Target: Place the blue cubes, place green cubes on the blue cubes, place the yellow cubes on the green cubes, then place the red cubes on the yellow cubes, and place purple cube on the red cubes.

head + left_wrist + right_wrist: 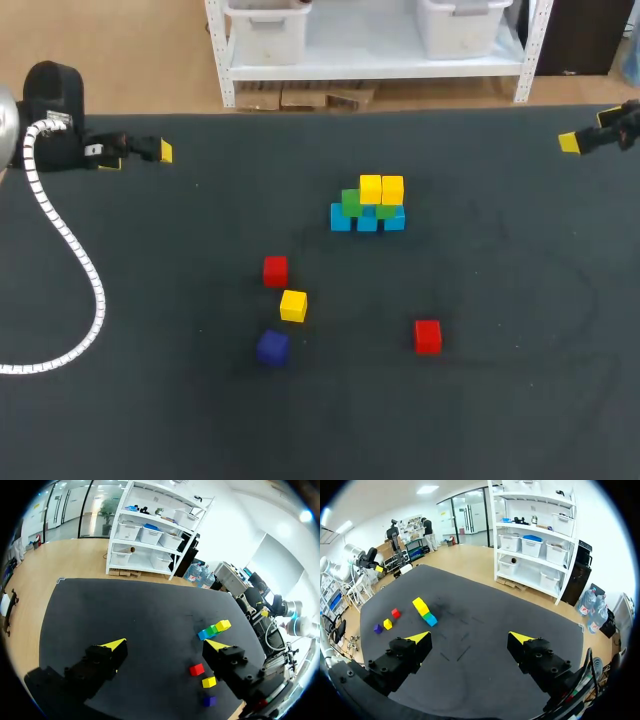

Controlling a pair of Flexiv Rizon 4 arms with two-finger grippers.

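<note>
Yellow loose cube (pixel 293 305), lower centre: probably light, rigid, smooth; pinch opposite flat faces. Left tool (pixel 166 645), right tool (pixel 469 638): fingers apart.

Seen from above, the left end effector (pixel 138 157) sits at 10 o'clock, fingers wide apart; the right end effector (pixel 590 130) sits at 2 o'clock, fingers likewise wide apart.

a dark table top (pixel 150 420) sits on a light wooden floor (pixel 120 60). behind it a white shelf rack (pixel 370 68) holds pale bins (pixel 265 30); ceiling lights (pixel 427 489) glow above glass doors (pixel 470 517), walls (pixel 235 525) white.
</note>
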